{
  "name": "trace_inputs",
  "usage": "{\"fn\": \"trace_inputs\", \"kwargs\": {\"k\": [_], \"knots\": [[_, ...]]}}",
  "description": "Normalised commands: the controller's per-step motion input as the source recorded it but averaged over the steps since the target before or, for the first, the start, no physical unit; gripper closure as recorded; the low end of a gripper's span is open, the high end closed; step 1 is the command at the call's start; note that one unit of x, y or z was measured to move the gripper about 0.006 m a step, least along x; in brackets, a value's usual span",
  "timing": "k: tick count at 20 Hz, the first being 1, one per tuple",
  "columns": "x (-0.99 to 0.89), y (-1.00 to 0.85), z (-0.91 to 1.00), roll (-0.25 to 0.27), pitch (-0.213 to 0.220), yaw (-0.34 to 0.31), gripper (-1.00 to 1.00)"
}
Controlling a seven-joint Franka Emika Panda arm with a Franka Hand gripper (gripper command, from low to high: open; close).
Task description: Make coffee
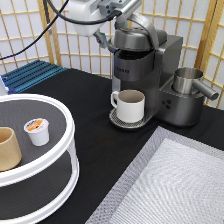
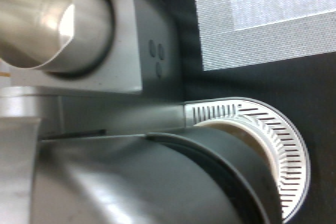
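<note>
Gripper [image 1: 109,37] sits at the exterior view's top, at the coffee machine [image 1: 145,75] lid; fingers part open. White mug [image 1: 129,105] stands on the machine's drip tray [image 1: 116,120] under the brew head. Coffee pod [image 1: 37,131] sits upright on the round white stand's [image 1: 70,145] upper tier, exterior view's left, beside a tan cup [image 1: 7,148], apart from it.

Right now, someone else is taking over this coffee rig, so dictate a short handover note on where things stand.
Tool: up at the exterior view's top, at the coffee machine's lid handle, holding nothing I can see.
Pod: not loaded, sitting on the round white stand's upper shelf at the exterior view's left, beside a tan cup.
Mug: already on the drip tray under the spout.
Left: pod into the machine, lid shut, brew.
</note>
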Motion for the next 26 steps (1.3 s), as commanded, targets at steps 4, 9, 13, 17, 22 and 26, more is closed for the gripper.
{"fn": "trace_inputs", "kwargs": {"k": [4,9,13,17,22,26], "knots": [[0.23,0.62,0.49,-0.14,0.013,0.0,-1.0],[0.32,0.73,0.64,-0.267,0.091,0.008,-1.0],[0.38,0.73,0.49,-0.271,0.124,0.019,-1.0],[0.37,0.62,0.42,-0.247,0.125,0.01,-1.0],[0.53,0.52,0.45,-0.172,0.174,0.037,-1.0],[0.62,0.48,0.42,-0.135,0.196,0.042,-1.0]]}}
